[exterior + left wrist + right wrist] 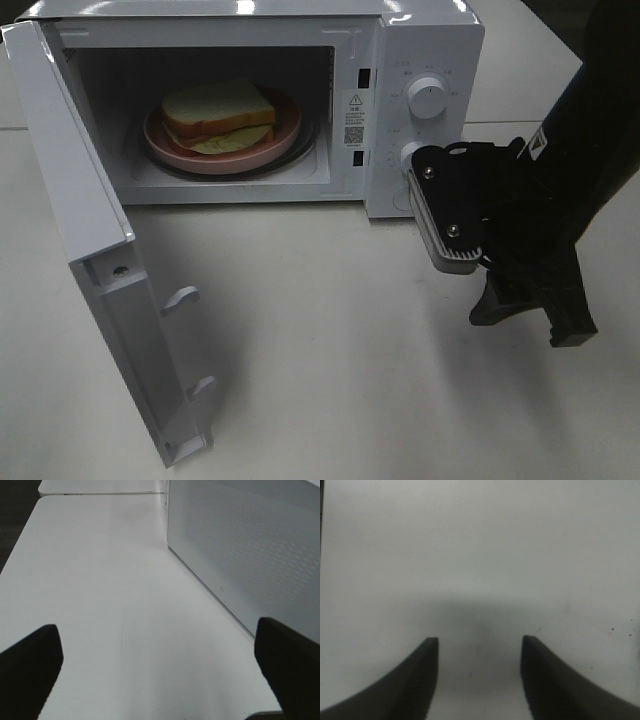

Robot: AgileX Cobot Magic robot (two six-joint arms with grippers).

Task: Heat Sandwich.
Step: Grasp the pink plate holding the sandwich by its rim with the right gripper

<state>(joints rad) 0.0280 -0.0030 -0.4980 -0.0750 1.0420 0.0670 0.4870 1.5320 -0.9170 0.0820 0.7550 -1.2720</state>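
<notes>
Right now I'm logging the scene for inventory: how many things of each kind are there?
Microwave: 1
Pink plate: 1
Sandwich: 1
Control knobs: 2
Total: 5

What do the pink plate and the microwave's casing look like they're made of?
The plate looks like glossy plastic or glazed ceramic: smooth, evenly pink, faint sheen; I can't tell which. The microwave casing looks like white painted metal or plastic, with bright glare on top.
</notes>
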